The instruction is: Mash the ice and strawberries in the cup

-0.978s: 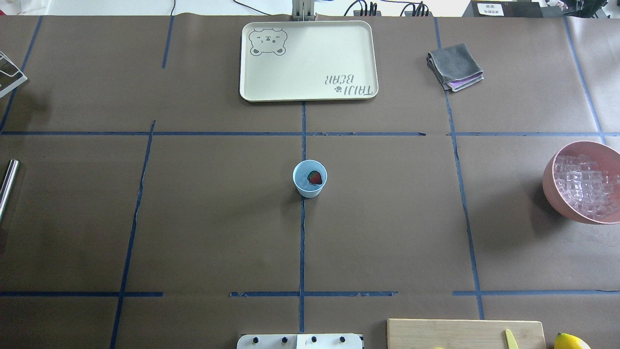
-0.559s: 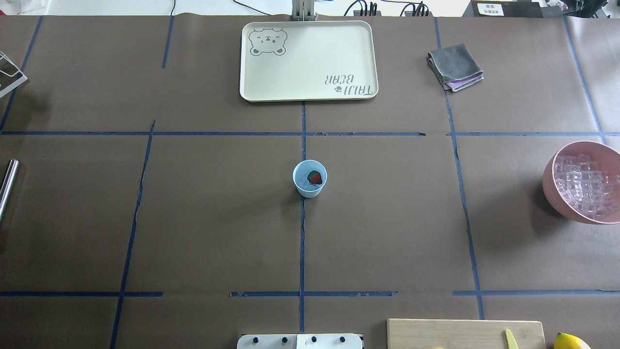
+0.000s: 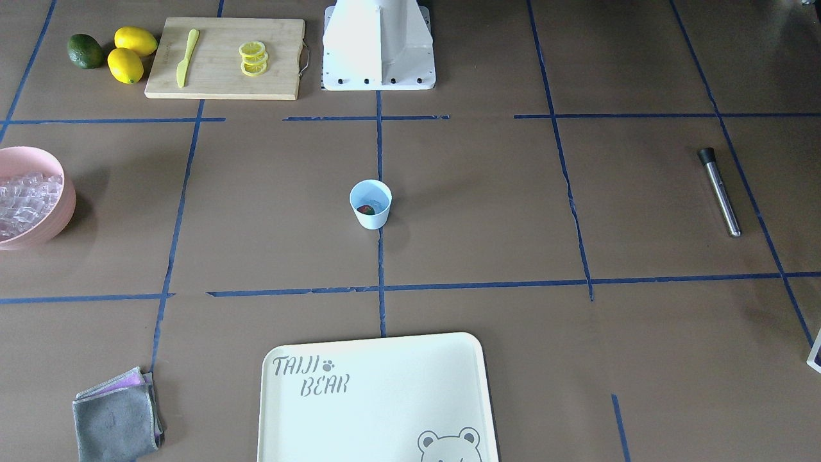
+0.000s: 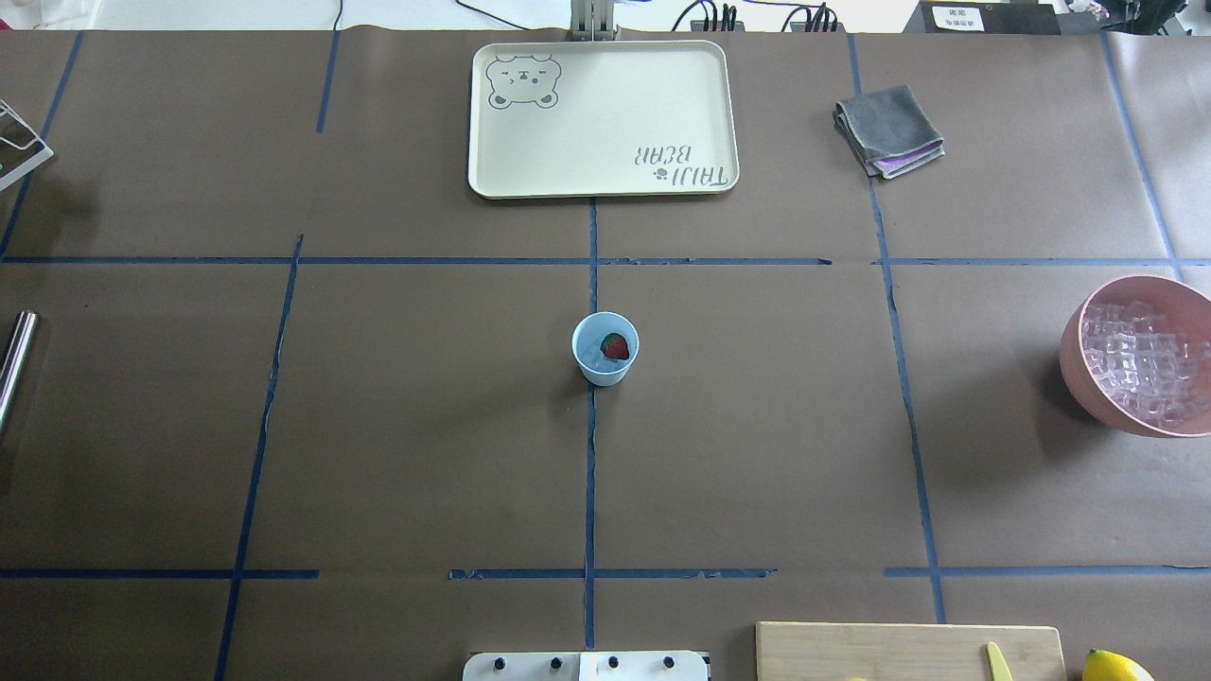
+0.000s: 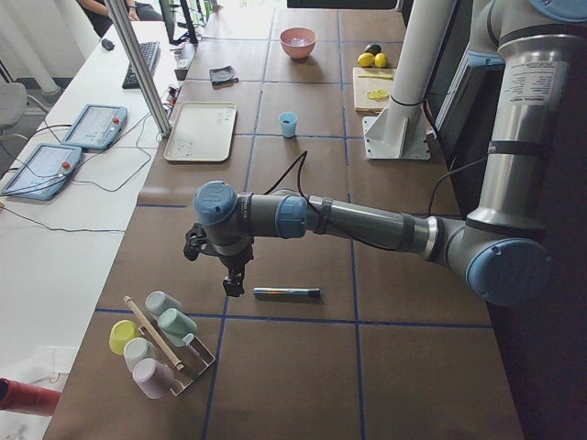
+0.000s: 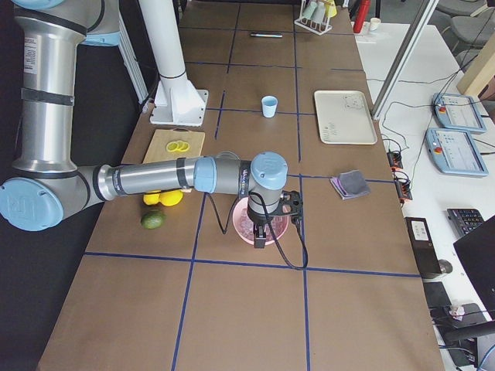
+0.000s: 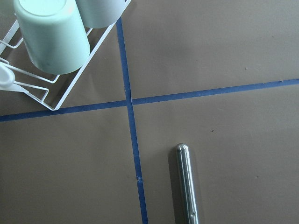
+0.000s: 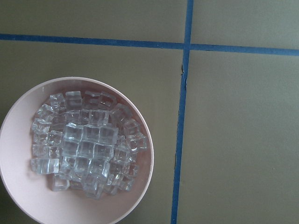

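Observation:
The small light-blue cup (image 4: 605, 369) stands upright at the table's middle, also in the front-facing view (image 3: 371, 218). Inside it lie a red strawberry (image 4: 616, 347) and some clear ice (image 4: 591, 355). More ice (image 8: 86, 149) fills the pink bowl (image 4: 1079, 364). My right gripper (image 6: 259, 236) hangs over that bowl. My left gripper (image 5: 234, 280) hangs high above the area of a steel muddler (image 5: 286, 293), which lies flat on the table (image 7: 187, 186). Both grippers show only in the side views, so I cannot tell whether they are open or shut.
A cream tray (image 4: 602, 118) lies beyond the cup, with a folded grey cloth (image 4: 889, 130) to its right. A cutting board (image 3: 224, 58) with lemon slices and a yellow knife, lemons (image 3: 131, 54) and a lime sit near the robot base (image 3: 378, 45). A cup rack (image 5: 160, 335) stands by the muddler.

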Action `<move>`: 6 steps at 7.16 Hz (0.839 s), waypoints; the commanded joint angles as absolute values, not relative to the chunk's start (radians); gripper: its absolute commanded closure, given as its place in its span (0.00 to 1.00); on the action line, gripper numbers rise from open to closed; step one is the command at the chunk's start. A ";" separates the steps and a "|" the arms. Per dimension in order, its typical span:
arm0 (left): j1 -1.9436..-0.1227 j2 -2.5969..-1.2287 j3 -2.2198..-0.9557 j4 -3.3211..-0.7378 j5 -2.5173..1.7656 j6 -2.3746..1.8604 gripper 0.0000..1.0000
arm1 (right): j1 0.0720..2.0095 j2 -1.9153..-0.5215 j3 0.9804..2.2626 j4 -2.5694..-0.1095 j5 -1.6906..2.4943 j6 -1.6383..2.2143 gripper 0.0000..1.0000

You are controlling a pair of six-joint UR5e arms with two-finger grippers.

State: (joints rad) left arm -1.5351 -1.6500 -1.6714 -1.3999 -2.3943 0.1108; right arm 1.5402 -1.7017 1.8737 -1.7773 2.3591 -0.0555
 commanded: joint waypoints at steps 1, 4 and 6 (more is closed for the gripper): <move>-1.539 -1.646 -1.678 -1.399 -2.392 0.159 0.00 | 1.539 -1.701 1.870 -1.776 2.362 -0.054 0.00; -1.539 -1.647 -1.678 -1.399 -2.395 0.160 0.00 | 1.540 -1.698 1.878 -1.772 2.365 -0.061 0.00; -1.539 -1.655 -1.686 -1.408 -2.393 0.163 0.00 | 1.539 -1.634 1.859 -1.779 2.365 -0.055 0.00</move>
